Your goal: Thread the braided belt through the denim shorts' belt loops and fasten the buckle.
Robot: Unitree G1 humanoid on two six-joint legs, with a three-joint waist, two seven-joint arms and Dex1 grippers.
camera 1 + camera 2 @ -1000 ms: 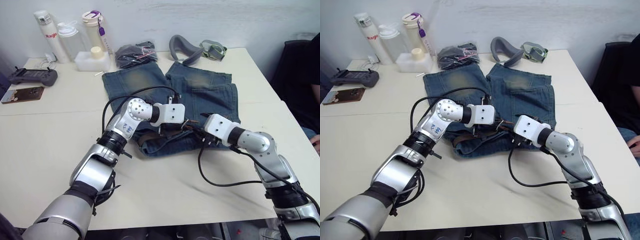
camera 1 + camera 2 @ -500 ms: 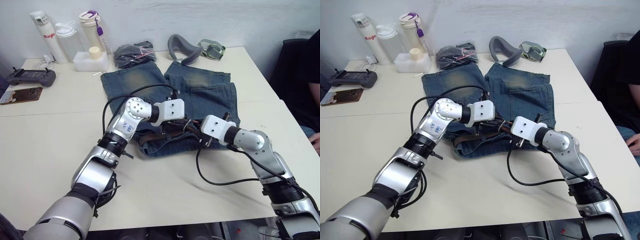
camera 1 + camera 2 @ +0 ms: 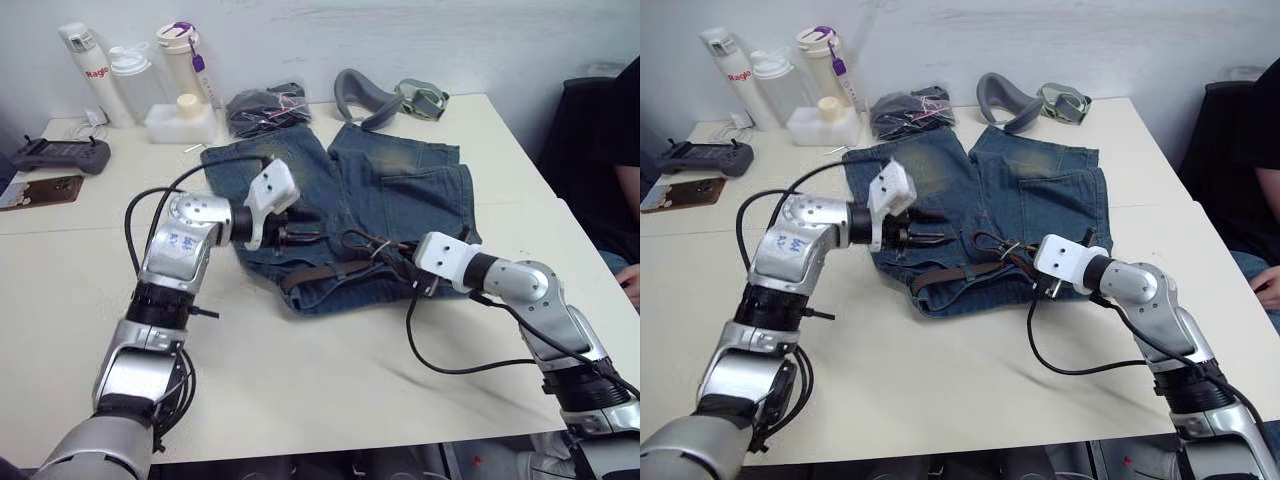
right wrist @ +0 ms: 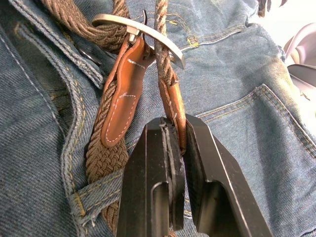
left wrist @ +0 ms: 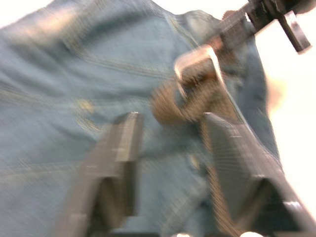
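Along the upper left of the cream tabletop (image 3: 330, 380) stand a white bottle with red lettering (image 3: 84, 60), a clear plastic bottle (image 3: 132, 81) and a purple-capped tumbler (image 3: 184, 56). A black game controller (image 3: 58, 154) lies far left; grey goggles (image 3: 388, 95) rest top centre.

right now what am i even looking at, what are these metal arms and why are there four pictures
These are the two arms of a humanoid robot. Two pictures come from cameras in its head, looking down over a table. The other two come from cameras on its wrists.

The denim shorts lie flat on the table, with the braided belt along the waistband. The right gripper is shut on the belt's tan tip, which passes through the silver buckle. The left gripper is open above the shorts, holding nothing.

Bottles, a bagged dark bundle and a handheld controller sit at the table's far side.
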